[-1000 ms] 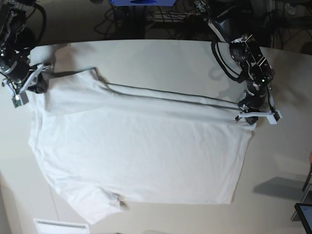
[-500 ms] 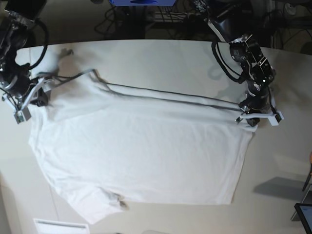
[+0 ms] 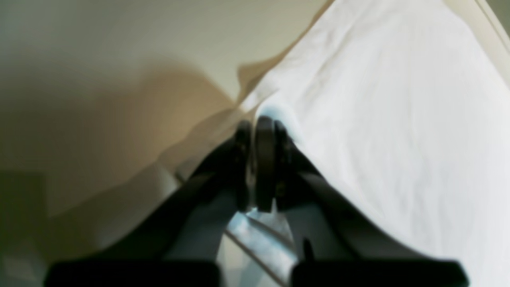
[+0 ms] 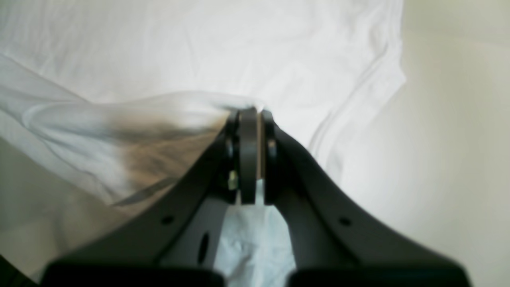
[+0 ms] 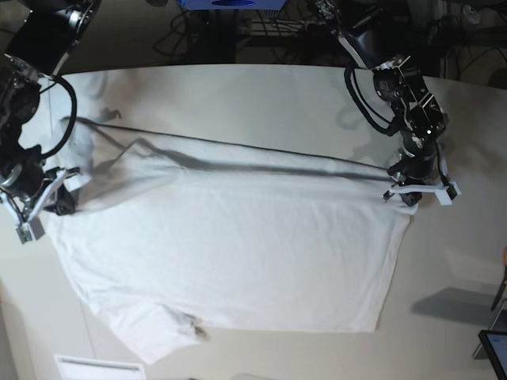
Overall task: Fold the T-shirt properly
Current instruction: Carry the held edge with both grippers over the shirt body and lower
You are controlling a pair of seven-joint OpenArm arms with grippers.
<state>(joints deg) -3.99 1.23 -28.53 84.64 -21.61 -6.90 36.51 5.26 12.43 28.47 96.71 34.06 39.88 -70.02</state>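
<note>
The white T-shirt (image 5: 238,253) lies spread over the table, its far edge lifted into a taut fold between both grippers. My left gripper (image 5: 410,192), at the right in the base view, is shut on the shirt's far right hem corner. In the left wrist view the left gripper (image 3: 259,123) is closed on white cloth (image 3: 378,99). My right gripper (image 5: 49,202), at the left in the base view, is shut on the shirt's shoulder edge. In the right wrist view the right gripper (image 4: 248,113) pinches a raised fold of the shirt (image 4: 159,48).
The pale table (image 5: 261,95) shows bare beyond the shirt's far edge and at the right. Cables and dark equipment (image 5: 238,24) lie behind the table. A white label (image 5: 99,368) sits at the front left edge. A dark screen corner (image 5: 495,348) shows at the bottom right.
My right gripper has pulled the shirt's shoulder edge toward the near side, from the far left corner down the left edge. The fold line has stretched and lifted. The left gripper stayed put.
</note>
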